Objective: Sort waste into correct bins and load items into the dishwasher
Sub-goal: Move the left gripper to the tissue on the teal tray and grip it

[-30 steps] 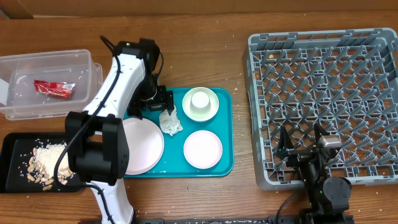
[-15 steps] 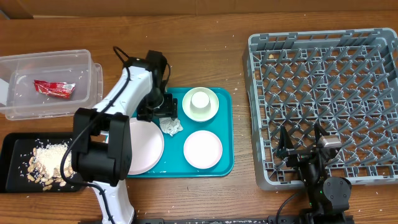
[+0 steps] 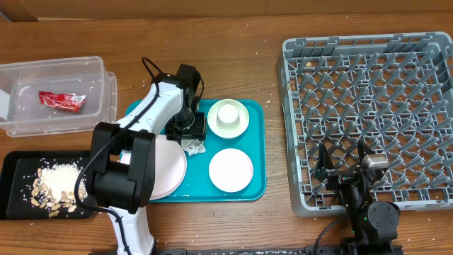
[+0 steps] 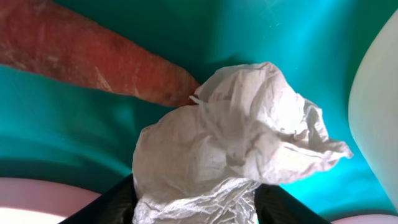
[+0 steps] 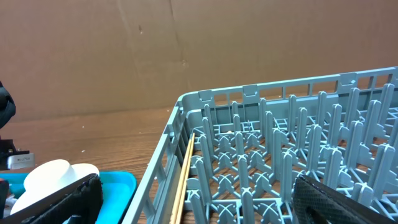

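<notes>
A crumpled white napkin [image 4: 230, 143] lies on the teal tray [image 3: 255, 188], and my left gripper [image 4: 194, 205] is down over it. Its black fingers [image 4: 112, 205] press against both sides of the napkin [image 3: 196, 146]. An orange carrot-like stick [image 4: 93, 59] lies just beyond the napkin, touching it. A pale pink plate [image 3: 166, 170] is beside them. A white cup [image 3: 228, 111] stands in one bowl [image 3: 228, 126]; a second bowl [image 3: 231, 170] is nearer. My right gripper [image 3: 343, 166] hangs open over the grey dish rack [image 3: 368, 85].
A clear tub [image 3: 28, 124] at the far left holds a red wrapper [image 3: 61, 100]. A black tray [image 3: 14, 191] below it holds rice and crumbs [image 3: 56, 184]. A thin pale stick [image 5: 183, 180] lies along the rack's left wall.
My left gripper has moved right and down onto the napkin, and its fingers have closed in against it. The right arm has not moved.
</notes>
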